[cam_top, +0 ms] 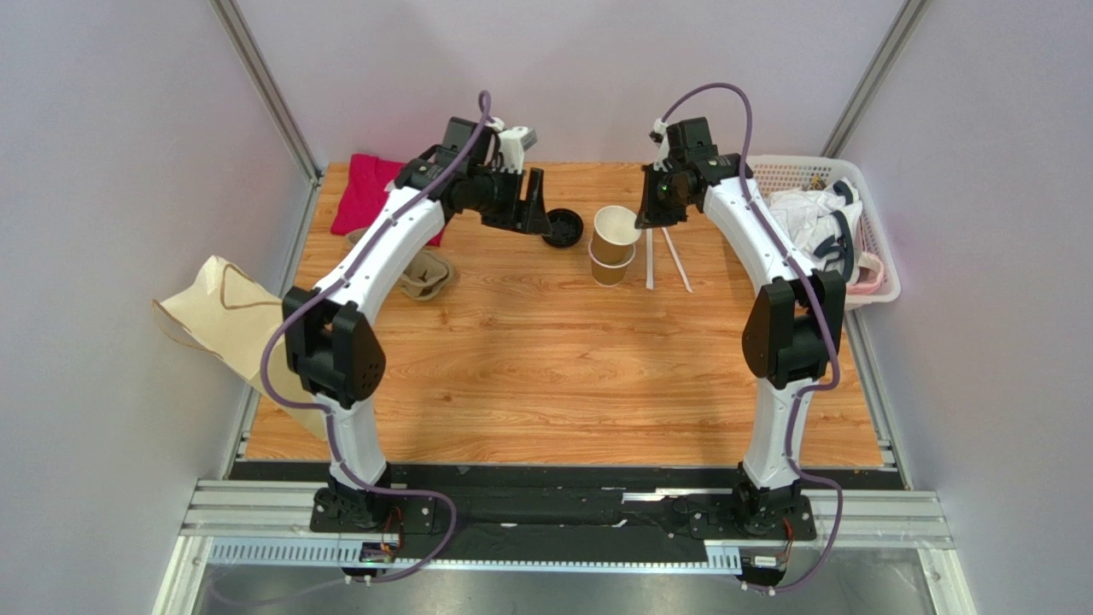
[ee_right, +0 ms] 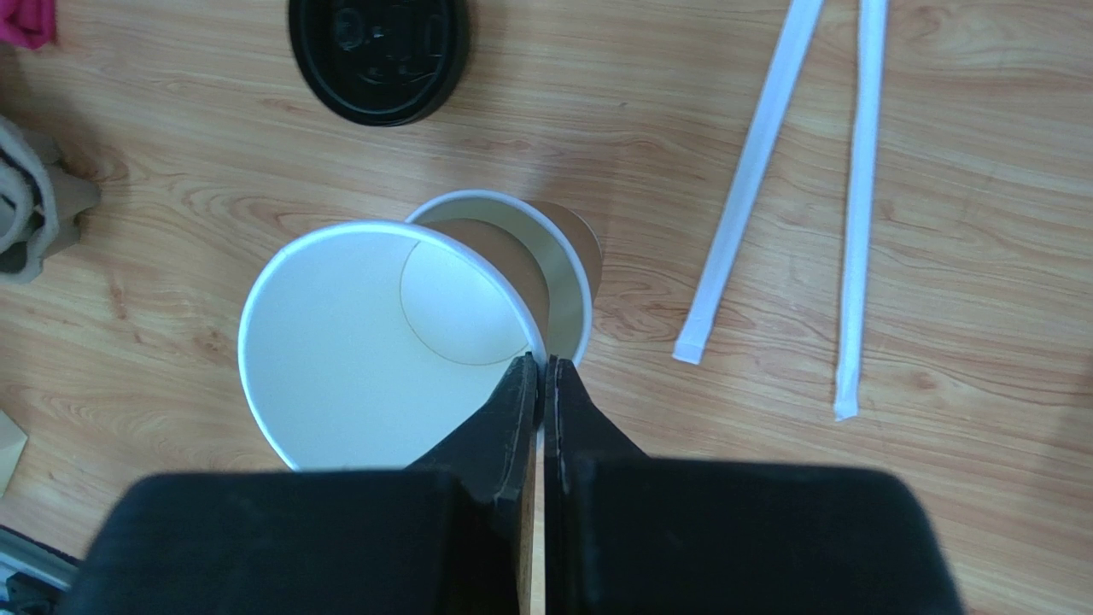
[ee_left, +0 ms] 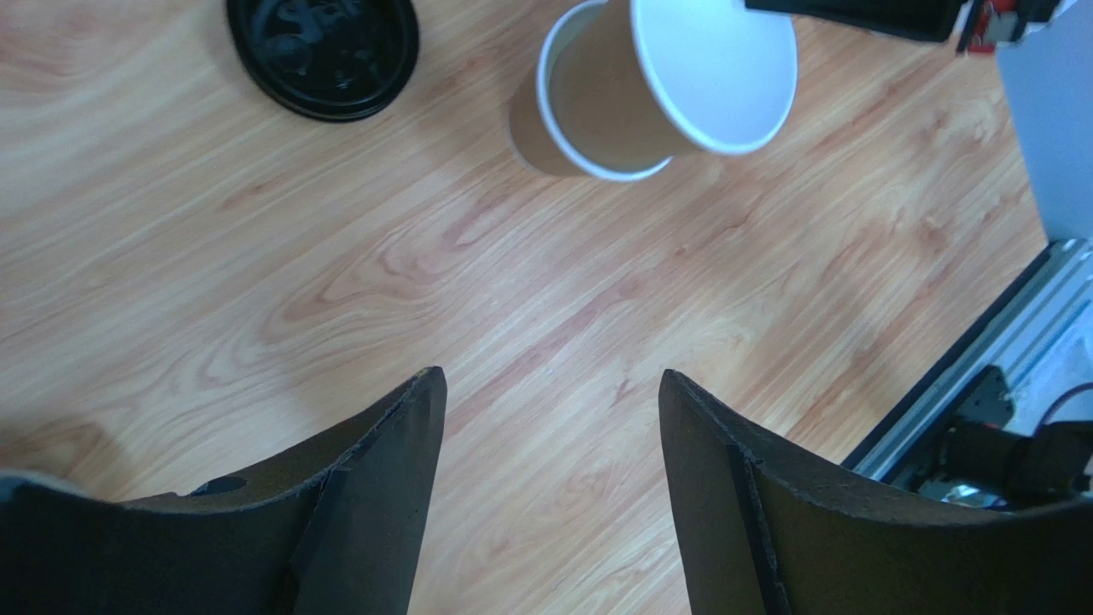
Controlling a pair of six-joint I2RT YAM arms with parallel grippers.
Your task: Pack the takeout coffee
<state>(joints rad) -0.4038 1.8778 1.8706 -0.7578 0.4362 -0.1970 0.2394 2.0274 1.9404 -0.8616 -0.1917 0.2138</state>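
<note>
No lidded cup shows in any view. Two open tan cups with white insides stand out mid-table. My right gripper [ee_right: 542,365] is shut on the rim of one open cup [ee_right: 372,352] and holds it with its lower end inside the other cup [ee_right: 565,263], which stands on the table. In the top view the held cup's rim is just behind the standing cup [cam_top: 611,267], with my right gripper [cam_top: 652,212] at its right. A loose black lid [cam_top: 562,229] lies left of them. My left gripper [ee_left: 552,391] is open and empty over bare wood, near the lid [ee_left: 323,51].
Two wrapped straws [cam_top: 669,262] lie right of the cups. A white basket [cam_top: 821,171] with cloth stands at the back right. A red cloth [cam_top: 363,192], a cardboard cup carrier [cam_top: 426,274] and a paper bag [cam_top: 225,308] are at the left.
</note>
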